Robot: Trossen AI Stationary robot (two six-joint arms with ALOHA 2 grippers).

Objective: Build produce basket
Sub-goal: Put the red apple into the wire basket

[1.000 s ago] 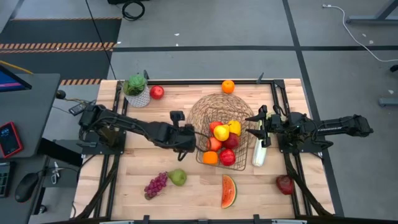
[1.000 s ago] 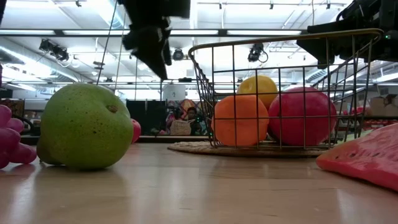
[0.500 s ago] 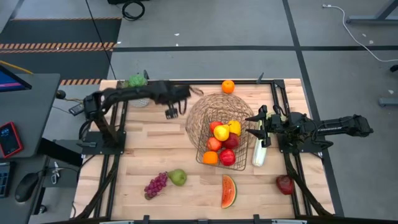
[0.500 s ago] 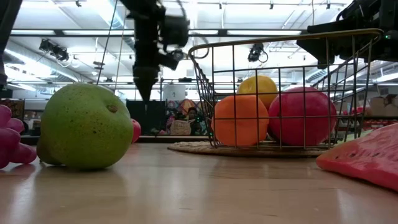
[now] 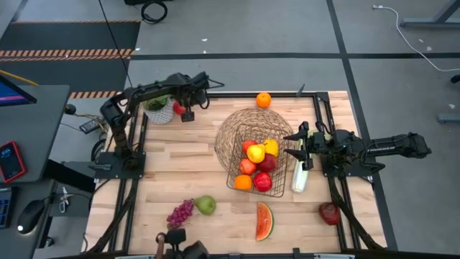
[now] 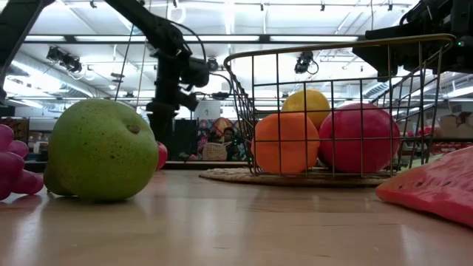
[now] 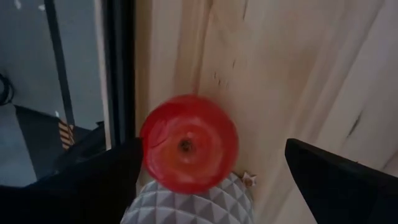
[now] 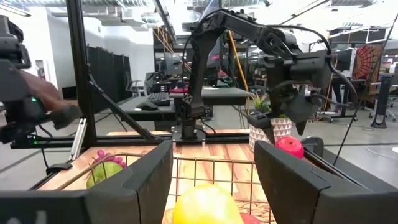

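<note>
A red apple (image 5: 177, 108) lies on the table at the far left, against the white plant pot (image 5: 159, 108). My left gripper (image 5: 188, 109) hangs open just above it, pointing steeply down. In the left wrist view its fingers stand on either side of the apple (image 7: 188, 142) without touching it. The wire basket (image 5: 237, 155) stands mid-table on a woven mat and holds apples, an orange and yellow pieces. My right gripper (image 5: 293, 146) waits at the basket's right side, open, with nothing between its fingers. The celery stalk (image 5: 299, 178) lies below it.
An orange (image 5: 264, 100) sits at the far edge. Grapes (image 5: 180, 214), a green pear (image 5: 205, 205) and a watermelon slice (image 5: 264, 221) lie near the front edge, and a dark red fruit (image 5: 329, 213) at the front right. Bare wood lies between the pot and the basket.
My left gripper has swung from the basket's left side toward the table's far left corner and now hangs over the red apple by the pot. It has tipped from a slant to pointing steeply down and has stayed open.
</note>
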